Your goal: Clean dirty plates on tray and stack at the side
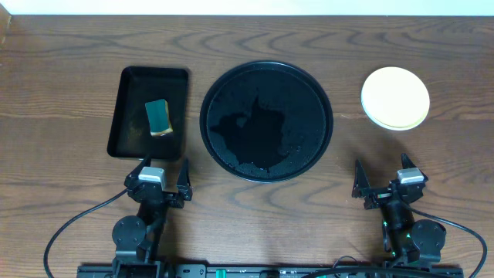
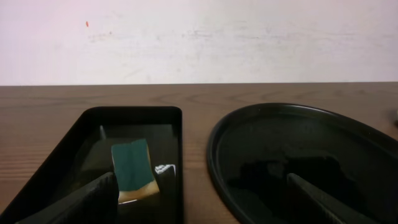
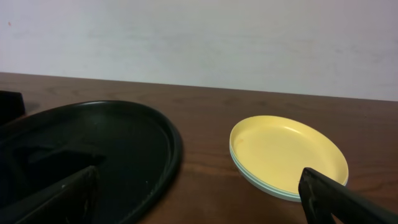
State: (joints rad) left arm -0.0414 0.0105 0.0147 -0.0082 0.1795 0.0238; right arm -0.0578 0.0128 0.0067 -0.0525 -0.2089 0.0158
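Plates sit stacked toward the far right corner of the surface, yellow uppermost, well apart from the bare tray at centre; we judge stacking complete. Left gripper and right gripper rest at the near edge, jaws apart, holding nothing.

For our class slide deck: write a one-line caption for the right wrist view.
Stacked plates, yellow on top, rest on the wooden table beside the round black tray.

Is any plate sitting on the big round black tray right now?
No, the round tray holds no plate; the plates sit stacked apart from it, off to its right.
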